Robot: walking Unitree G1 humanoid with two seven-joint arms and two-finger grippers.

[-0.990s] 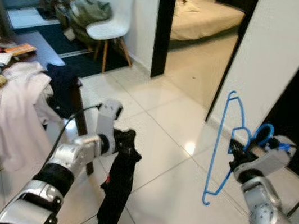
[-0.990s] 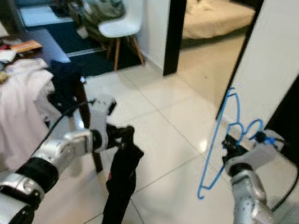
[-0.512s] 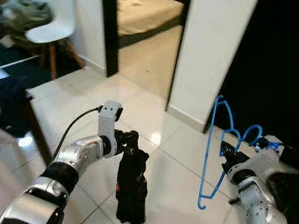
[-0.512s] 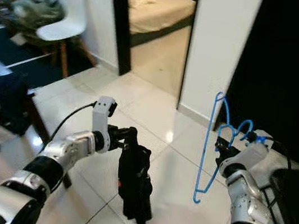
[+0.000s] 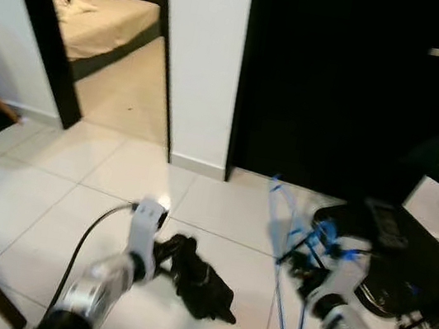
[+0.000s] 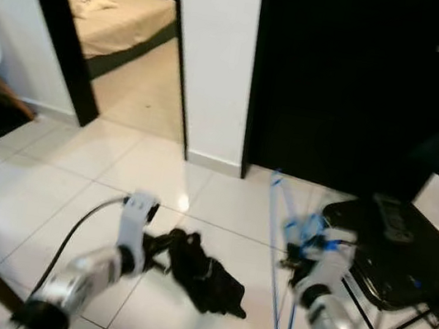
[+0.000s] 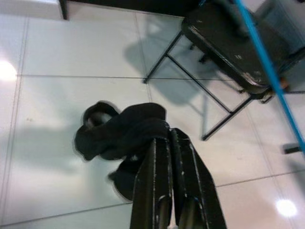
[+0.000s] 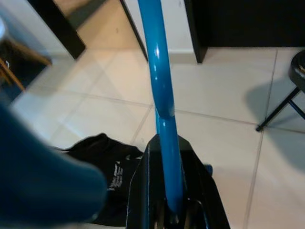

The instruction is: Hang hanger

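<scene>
Right wrist view: right pincer (image 8: 169, 210) pinching blue hanger (image 8: 159, 95); left pincer (image 7: 171, 143) pinching black garment (image 7: 121, 131)

Seen from head height through two side-by-side eyes, angled forward and down over pale floor tiles (image 5: 57, 189) toward a dark door (image 5: 341, 84) and black chair (image 6: 398, 251); nearly identical scenes, slightly offset. From the left wrist, close along its tool (image 7: 174, 143) at a black garment (image 7: 121, 136). From the right wrist, very close along its tool (image 8: 167, 200) and a blue hanger (image 8: 159, 86); garment and tiles shared.
</scene>
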